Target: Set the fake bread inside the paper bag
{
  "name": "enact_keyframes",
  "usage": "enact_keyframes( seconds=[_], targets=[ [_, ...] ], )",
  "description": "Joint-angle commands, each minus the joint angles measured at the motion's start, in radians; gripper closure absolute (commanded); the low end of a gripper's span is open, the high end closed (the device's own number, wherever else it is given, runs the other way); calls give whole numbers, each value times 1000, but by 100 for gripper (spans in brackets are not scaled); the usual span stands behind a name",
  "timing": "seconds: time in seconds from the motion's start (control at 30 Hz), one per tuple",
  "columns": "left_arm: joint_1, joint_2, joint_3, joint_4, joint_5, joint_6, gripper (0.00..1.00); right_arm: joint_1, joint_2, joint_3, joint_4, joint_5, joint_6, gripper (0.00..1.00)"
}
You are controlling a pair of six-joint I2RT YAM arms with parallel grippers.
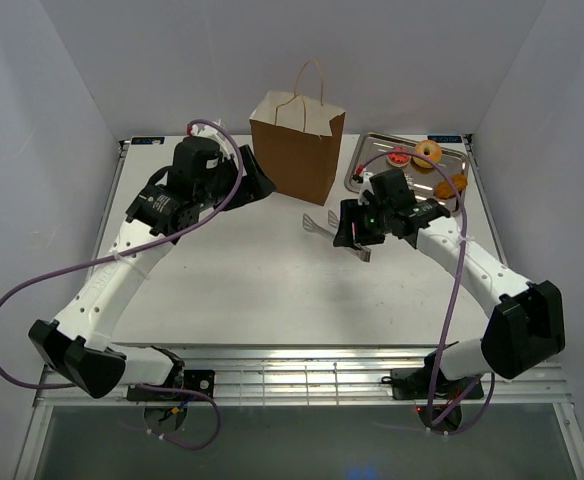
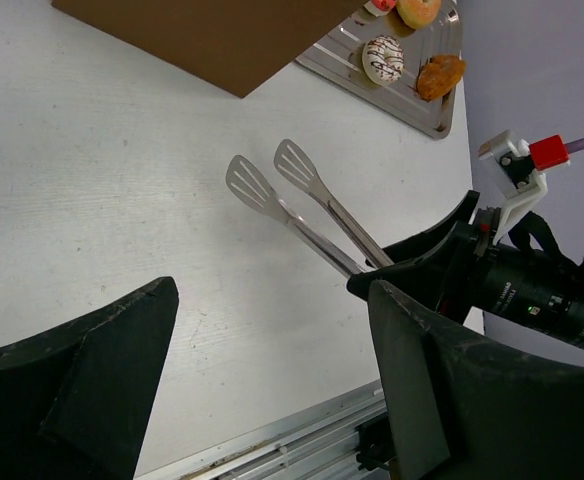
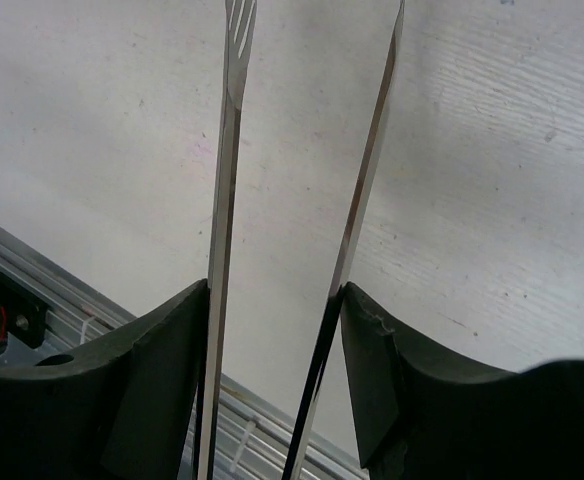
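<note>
The brown paper bag (image 1: 297,150) (image 2: 222,35) stands upright at the back of the table. To its right, the fake bread lies on a silver tray (image 1: 357,170) (image 2: 412,112): an orange donut (image 1: 427,153) (image 2: 418,10), a red-topped tart (image 1: 399,157), a pale speckled round (image 2: 383,58) and a golden bun (image 1: 459,183) (image 2: 439,76). My right gripper (image 1: 354,233) (image 3: 272,290) is shut on the handle end of the metal tongs (image 1: 322,222) (image 2: 292,195) (image 3: 227,150), whose two blades point left over the table. My left gripper (image 1: 260,183) (image 2: 272,290) stands open beside the bag's left side, with nothing between its fingers.
The table's metal front rail (image 2: 302,435) (image 3: 62,300) runs along the near edge. White walls enclose the table on three sides. The tray sits close to the right wall.
</note>
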Motion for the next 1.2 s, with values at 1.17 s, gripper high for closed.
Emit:
enact_keyframes(
  seconds=[1.17],
  targets=[
    [262,477,475,171,489,-515,21,-462,191,509,-290,197,-19,40]
  ],
)
